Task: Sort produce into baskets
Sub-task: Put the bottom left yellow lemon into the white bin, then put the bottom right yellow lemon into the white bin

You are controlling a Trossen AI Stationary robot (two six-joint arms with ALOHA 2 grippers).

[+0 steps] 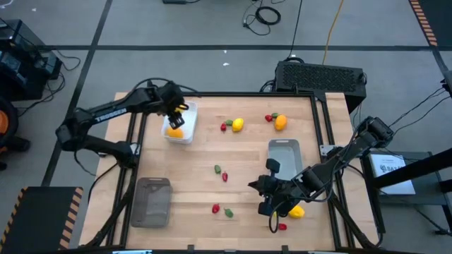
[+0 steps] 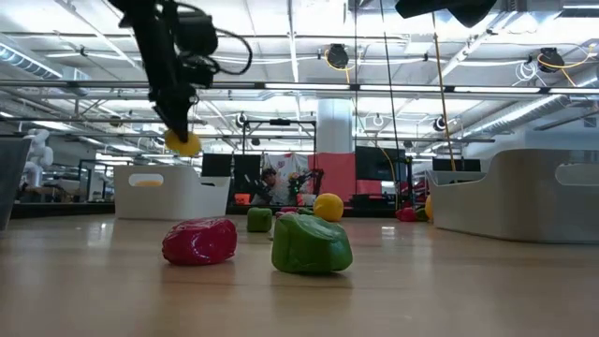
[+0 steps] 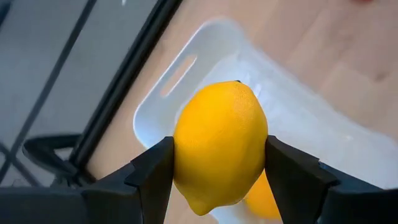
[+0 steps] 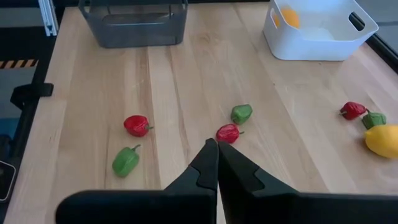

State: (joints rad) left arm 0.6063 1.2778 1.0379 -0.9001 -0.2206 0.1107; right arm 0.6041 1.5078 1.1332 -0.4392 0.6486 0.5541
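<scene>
**Inspector:** Left gripper [image 3: 219,165], jaws?

**Assistant:** Partly spread and pinching a lemon [image 3: 219,146], one finger [image 3: 152,174] on each flank. In the high view it sits at upper left, above the white basket [image 1: 185,134]. The low view shows the lemon hanging clear above that basket's rim. An orange fruit [image 1: 175,131] already lies inside.

**Inspector:** Right gripper [image 4: 217,163]?

**Assistant:** Jaws pressed together, holding nothing. In the high view it is at lower right, just below the light grey basket [image 1: 284,149]. A yellow fruit [image 1: 296,211] lies just beside the arm, a red piece [image 1: 282,226] below it.

**Inspector:** Remaining produce?

**Assistant:** Upper centre of the high view: a yellow lemon [image 1: 238,125] with small green and red pieces beside it; to its right an orange [image 1: 281,123] with small red and green pieces. Mid-table: a green pepper [image 1: 217,168] and red pepper [image 1: 225,177]. Lower centre: another red [image 1: 215,208] and green [image 1: 229,211] pair.

**Inspector:** Third basket?

**Assistant:** Dark grey basket [image 1: 152,201], lower left; contents cannot be told.
</scene>
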